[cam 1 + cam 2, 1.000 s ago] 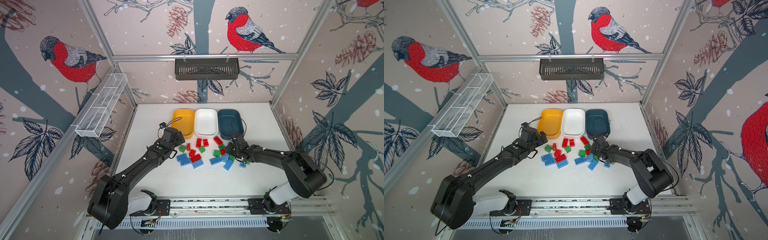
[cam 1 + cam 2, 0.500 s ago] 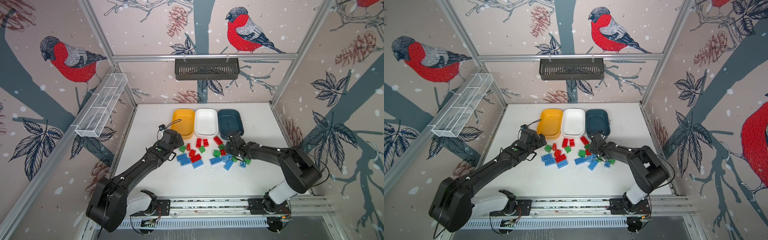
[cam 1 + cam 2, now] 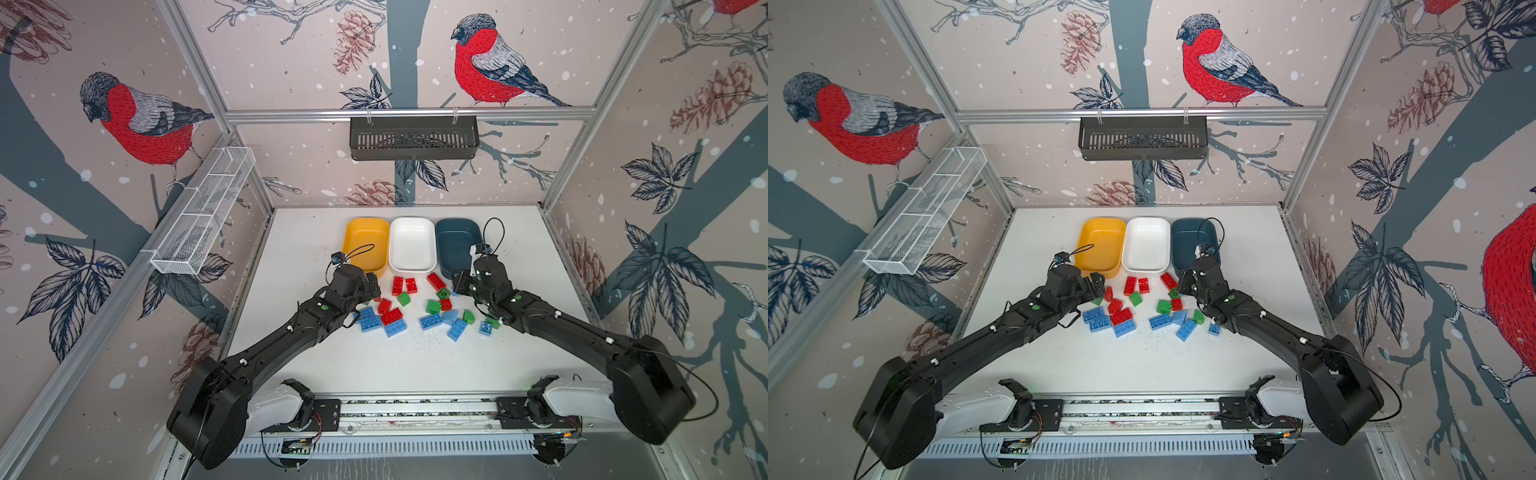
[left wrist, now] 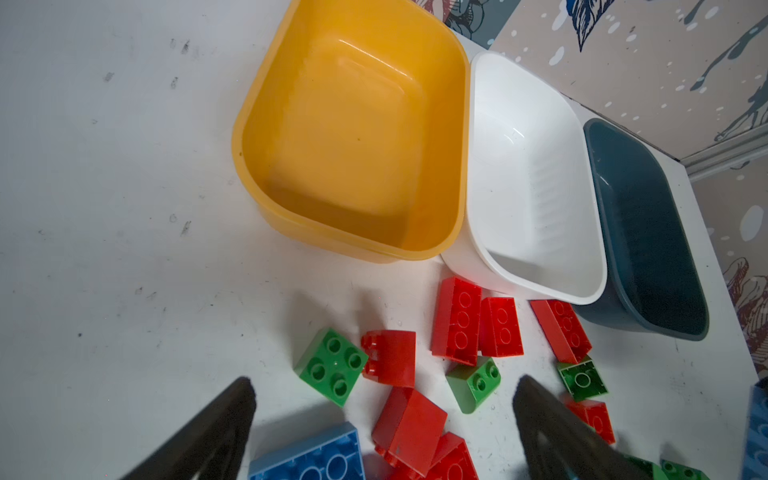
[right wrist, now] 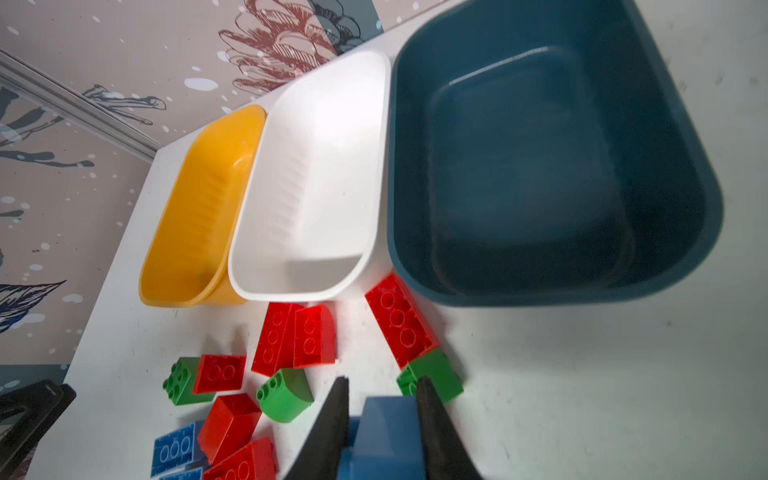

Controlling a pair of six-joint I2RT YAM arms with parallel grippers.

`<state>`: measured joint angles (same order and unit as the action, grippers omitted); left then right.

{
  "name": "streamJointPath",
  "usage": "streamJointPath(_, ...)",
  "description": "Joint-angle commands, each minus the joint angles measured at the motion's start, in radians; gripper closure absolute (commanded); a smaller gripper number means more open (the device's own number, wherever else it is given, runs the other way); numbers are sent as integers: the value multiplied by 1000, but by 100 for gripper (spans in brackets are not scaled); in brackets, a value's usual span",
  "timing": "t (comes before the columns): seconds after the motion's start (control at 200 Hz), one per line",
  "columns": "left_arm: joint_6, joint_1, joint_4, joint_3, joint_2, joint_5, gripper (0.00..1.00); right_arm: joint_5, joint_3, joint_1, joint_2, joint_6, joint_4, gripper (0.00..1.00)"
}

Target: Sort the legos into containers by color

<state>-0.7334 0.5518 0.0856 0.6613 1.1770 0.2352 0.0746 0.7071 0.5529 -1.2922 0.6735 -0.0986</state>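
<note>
The blue brick [image 5: 386, 432], just short of the empty teal tub [image 5: 540, 300], has just been clamped in your right gripper [image 5: 382, 382], so the first drop looks next; your left gripper [image 4: 384, 382] hangs wide over the red bricks [image 4: 409, 424].

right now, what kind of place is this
Most likely a robot test cell, not a home: aluminium frame holding bird-print wall panels, two arms on a rail at a white table, and legos with three tubs laid out for sorting.
</note>
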Motion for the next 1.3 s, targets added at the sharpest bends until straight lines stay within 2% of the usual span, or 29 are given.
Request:
streamJointPath(0.0, -27, -1, -63, -21, -36, 84, 3, -31, 64, -40, -52, -63, -81, 81)
streamJointPath(0.105, -30, -2, -76, -55, -87, 121, 3, -71, 194, -104, -180, -110, -34, 81)
streamJointPath(0.17, -72, -2, -57, -75, -119, 164, 3, -110, 290, -143, -274, -144, 14, 81)
streamJointPath(0.295, -84, -8, -47, -132, -188, 207, 3, -120, 445, -187, -425, -191, 79, 81)
streamJointPath(0.57, -55, -41, -6, -186, -274, 118, 3, -116, 753, -224, -706, -263, 203, 78)
streamJointPath(0.765, -4, -42, -38, -195, -243, 30, 3, -181, 913, -227, -839, -223, 238, 72)
streamJointPath(0.86, -1, -42, -60, -195, -214, 1, 3, -217, 936, -225, -844, -207, 235, 65)
streamJointPath(1.036, -6, -40, -86, -193, -170, -31, 3, -223, 863, -222, -768, -205, 215, 55)
streamJointPath(1.296, -2, -9, -107, -161, -133, -46, 3, -223, 600, -180, -535, -267, 215, 47)
